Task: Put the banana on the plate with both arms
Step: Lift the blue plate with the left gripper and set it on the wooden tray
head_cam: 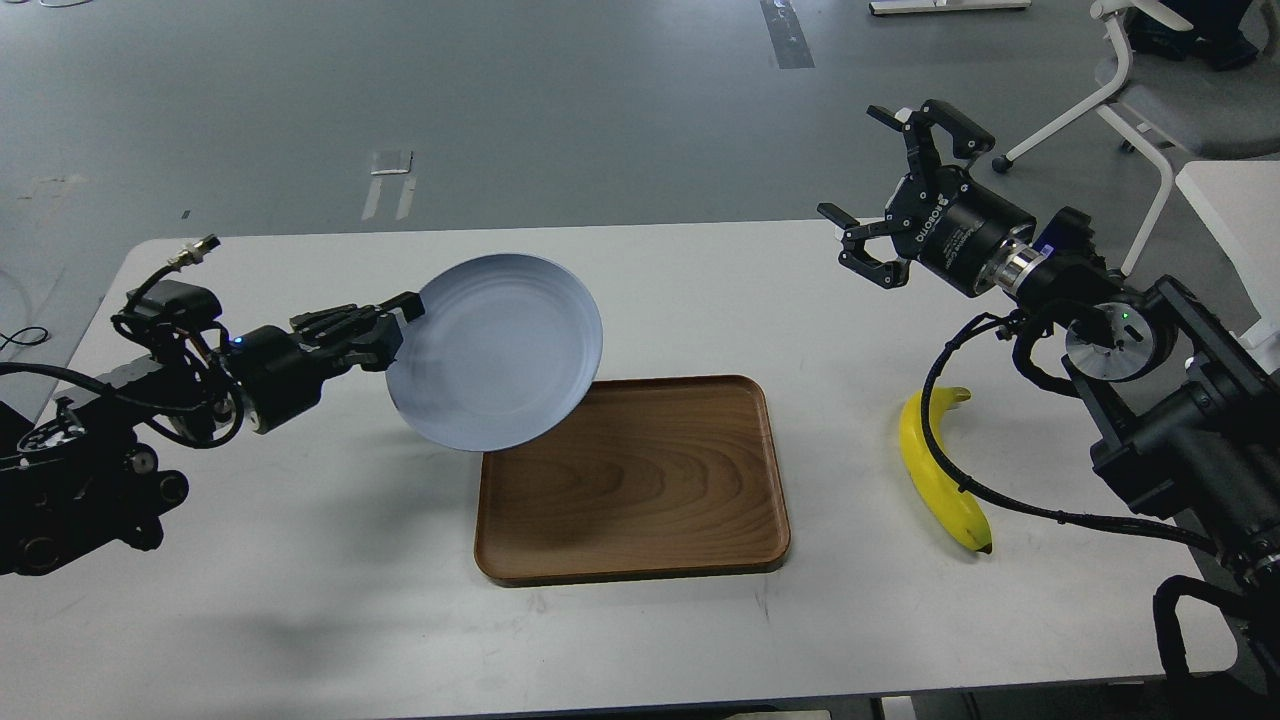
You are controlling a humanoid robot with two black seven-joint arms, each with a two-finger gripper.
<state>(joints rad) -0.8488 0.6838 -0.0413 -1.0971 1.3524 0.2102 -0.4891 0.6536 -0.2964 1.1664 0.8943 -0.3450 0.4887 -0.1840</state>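
My left gripper [402,322] is shut on the left rim of the pale blue-grey plate [497,352] and holds it in the air, tilted, over the upper left corner of the wooden tray. The yellow banana [938,474] lies on the table at the right, partly crossed by a black cable. My right gripper [898,188] is open and empty, raised above the table's far right part, well above and behind the banana.
A brown wooden tray [632,478] lies in the middle of the white table [300,600]. A white office chair [1160,90] stands on the floor behind my right arm. A second white table edge [1235,215] is at the far right.
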